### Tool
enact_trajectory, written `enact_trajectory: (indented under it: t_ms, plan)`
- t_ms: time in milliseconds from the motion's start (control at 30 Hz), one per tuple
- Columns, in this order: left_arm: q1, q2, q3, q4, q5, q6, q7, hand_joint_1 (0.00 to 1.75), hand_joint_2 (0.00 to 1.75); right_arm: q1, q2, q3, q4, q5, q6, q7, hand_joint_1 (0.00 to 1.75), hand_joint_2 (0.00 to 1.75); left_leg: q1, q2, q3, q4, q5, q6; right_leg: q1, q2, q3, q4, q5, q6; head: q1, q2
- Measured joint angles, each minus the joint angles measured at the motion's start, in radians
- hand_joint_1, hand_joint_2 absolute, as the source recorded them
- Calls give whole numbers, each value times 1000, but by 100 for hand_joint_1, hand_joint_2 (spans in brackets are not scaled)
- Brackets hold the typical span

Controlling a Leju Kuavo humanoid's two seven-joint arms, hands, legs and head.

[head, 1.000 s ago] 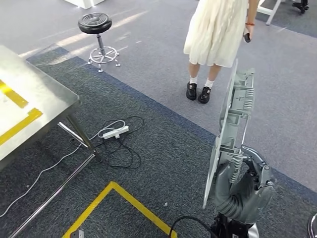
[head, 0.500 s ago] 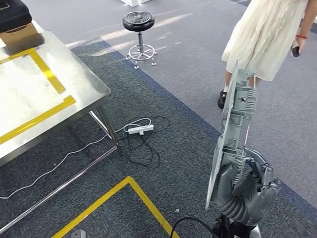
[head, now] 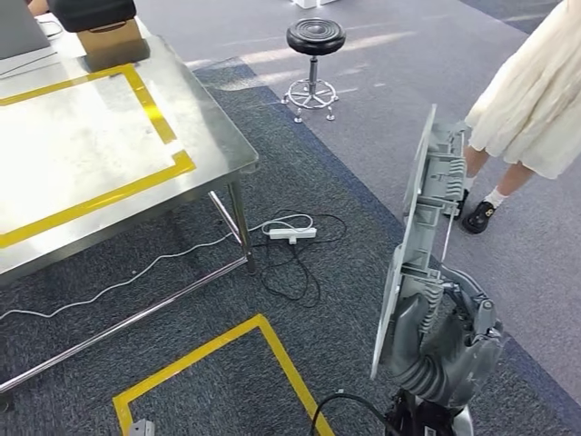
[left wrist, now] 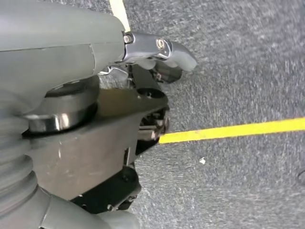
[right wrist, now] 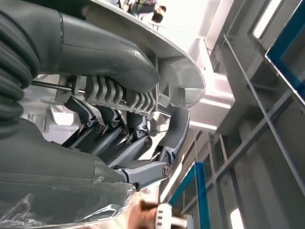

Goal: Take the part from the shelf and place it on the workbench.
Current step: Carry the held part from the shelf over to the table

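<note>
My right hand (head: 445, 350) grips the lower end of the grey ribbed plastic part (head: 425, 209), which stands upright at the lower right of the head view. In the right wrist view the fingers (right wrist: 137, 138) wrap around the ribs of the part (right wrist: 172, 52). The steel workbench (head: 205, 136) with a yellow tape rectangle stands at the upper left, well apart from the part. My left hand (left wrist: 144, 95) hangs over the carpet with nothing in it, fingers loosely apart.
A cardboard box (head: 110, 36) under a black object sits at the bench's far edge. A power strip (head: 292, 233) with cables lies by the bench leg. A black stool (head: 315, 41) stands behind. A person (head: 535, 100) in a pale dress stands at the right. Yellow floor tape (head: 205, 350) runs below.
The camera has turned left: the bench has come further into view and the stool and person have slid right. The part stays upright in my right hand.
</note>
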Motion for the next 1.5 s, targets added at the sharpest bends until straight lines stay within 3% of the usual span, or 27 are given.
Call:
enact_trajectory:
  t_ms: [67, 133, 200, 233, 267, 300, 333, 400, 433, 500, 567, 633, 700, 733, 767, 833, 900, 1000, 1067, 1167, 1200, 1233, 1267, 1300, 1367, 1433, 1500]
  plan:
    - [0, 0, 0, 0, 4, 0, 0, 0, 175, 0, 0, 0, 0, 2, -2, 0, 175, 175, 5, -25, 1, -2, 3, 13, -5, 46, -16, 46, -32, 11, 4, 0]
    - [-2, -2, 0, 0, 4, -2, 0, 0, 175, 0, 0, 0, 0, 4, -2, -1, 175, 175, 7, -49, 1, -3, 6, 21, -9, 100, -73, 166, -93, 17, 9, 0]
    - [-3, -4, 0, 0, 3, -3, 0, 0, 175, 2, -1, 0, 0, 4, -2, -1, 175, 175, 7, -78, 1, -2, 6, 22, -9, 112, -132, 277, -129, 17, 11, 0]
    - [-3, -5, 0, 0, 2, -3, 0, 0, 175, 2, -1, 0, 0, 5, -2, -1, 175, 175, 7, -94, 1, -2, 6, 22, -9, 114, -142, 287, -120, 16, 11, 0]
    - [-2, -5, 0, 0, 1, -3, 0, 0, 175, 3, -1, 0, 0, 5, -2, -1, 175, 175, 7, -109, 2, -2, 7, 22, -10, 116, -131, 256, -92, 14, 11, 0]
    - [-2, -5, 0, 0, 0, -2, 0, 0, 175, 3, -1, 0, 0, 6, -2, -2, 175, 175, 8, -125, 4, -2, 7, 20, -12, 126, -102, 191, -52, 13, 11, 0]
    - [-2, -6, 0, 0, -2, -2, 0, 0, 175, 3, -1, 0, 0, 7, -2, -2, 175, 175, 9, -140, 5, -1, 8, 16, -16, 150, -69, 119, -20, 13, 11, 0]
    - [-3, -7, 0, 0, -3, -2, 0, 0, 175, 6, -1, 0, 0, 8, -4, -3, 175, 175, 9, -165, 0, 0, 11, 5, -22, 191, -26, 23, 11, 10, 11, 0]
    - [-2, -7, 0, 0, -3, -2, 0, 0, 175, 8, -1, 0, 0, 9, -6, -4, 175, 175, 10, -173, -4, -1, 14, -3, -22, 201, -22, 11, 11, 6, 11, 0]
    - [1, -6, 0, 0, -4, -1, 1, 0, 175, 14, -1, 1, -1, 11, -10, -5, 175, 175, 14, -182, -9, -6, 19, -15, -20, 186, -23, 7, 17, -7, 10, 0]
    - [1, -6, -1, 0, -6, -2, 1, 0, 175, 19, -1, 1, -4, 12, -14, -6, 175, 175, 11, -146, -23, 19, -1, -25, -21, 170, -21, 3, 23, -20, 4, 0]
    - [-3, -6, -2, 0, -9, -2, 1, 0, 175, 22, -1, 1, -7, 12, -17, -7, 175, 175, 7, -88, -73, 123, -61, -32, -20, 152, -21, 1, 25, -28, -4, 0]
    - [-4, -6, -3, 0, -11, -3, 1, 0, 175, 26, -1, 0, -9, 11, -17, -8, 175, 175, 7, -64, -132, 247, -110, -34, -18, 135, -22, 1, 24, -31, -6, 0]
    - [-4, -6, -4, 0, -12, -3, 1, 0, 175, 28, -1, 0, -9, 10, -17, -7, 175, 175, 7, -62, -143, 272, -110, -34, -17, 129, -23, 1, 23, -31, -6, 0]
    - [-3, -6, -4, 0, -12, -3, 1, 0, 175, 29, -2, 0, -9, 10, -17, -7, 175, 175, 7, -61, -133, 258, -92, -32, -17, 125, -22, 1, 23, -31, -6, 0]
    - [-3, -6, -4, 0, -12, -3, 1, 0, 175, 31, -2, 0, -9, 9, -17, -7, 175, 175, 7, -59, -65, 138, -29, -26, -16, 121, -20, 1, 22, -29, -6, 0]
    - [-6, -6, -5, 0, -12, -3, 1, 0, 175, 31, -2, 0, -9, 9, -18, -8, 175, 175, 5, -56, -3, 23, 1, -17, -11, 120, -21, 3, 20, -22, -6, 0]
    - [-5, -7, -5, 0, -11, -2, 1, 0, 175, 32, -2, 0, -9, 11, -21, -7, 175, 175, 3, -57, 10, -9, 0, -4, -10, 116, -21, -2, 20, -6, -4, 0]
    - [-4, -7, -5, 0, -11, -2, 1, 0, 175, 34, -2, -1, -11, 13, -23, -5, 175, 175, 6, -63, 13, -15, 3, 7, -11, 114, -28, 18, 3, 7, 0, 0]
    - [-4, -8, -5, 0, -11, -1, 2, 0, 175, 36, -2, -2, -14, 20, -24, -4, 175, 175, 9, -74, 15, -18, 4, 17, -12, 114, -105, 185, -85, 17, 10, 0]
    - [-4, -7, -5, 0, -11, 0, 3, 0, 175, 36, -2, -2, -14, 22, -24, -3, 175, 175, 9, -79, 15, -17, 4, 18, -12, 114, -134, 244, -107, 18, 11, 0]
    - [-3, -7, -5, 0, -11, 0, 4, 0, 175, 37, -2, -3, -14, 23, -24, -2, 175, 175, 9, -86, 15, -17, 4, 18, -12, 115, -149, 273, -110, 19, 12, 0]
    - [-3, -7, -5, 0, -11, 0, 4, 0, 175, 38, -2, -3, -14, 25, -24, -2, 175, 175, 9, -96, 16, -17, 5, 18, -13, 116, -144, 263, -93, 18, 12, 0]
    - [-3, -7, -5, 0, -11, 0, 4, 0, 175, 39, -2, -4, -14, 26, -24, -1, 175, 175, 10, -108, 16, -16, 5, 17, -14, 120, -121, 215, -61, 17, 12, 0]
    - [-4, -7, -5, 0, -11, 0, 4, 0, 175, 38, -2, -4, -14, 29, -24, 1, 175, 175, 10, -131, 16, -13, 6, 10, -19, 155, -51, 77, -1, 15, 12, 0]
    - [-5, -6, -5, 0, -11, 0, 4, 0, 175, 38, -2, -5, -14, 32, -25, 4, 175, 175, 9, -151, 10, -11, 10, -2, -22, 184, -15, 5, 16, 9, 11, 0]
    - [-2, -6, -5, 0, -11, 0, 4, 0, 175, 37, -3, -5, -14, 33, -25, 6, 175, 175, 12, -169, 3, -15, 17, -15, -19, 175, -13, 0, 17, -3, 11, 0]
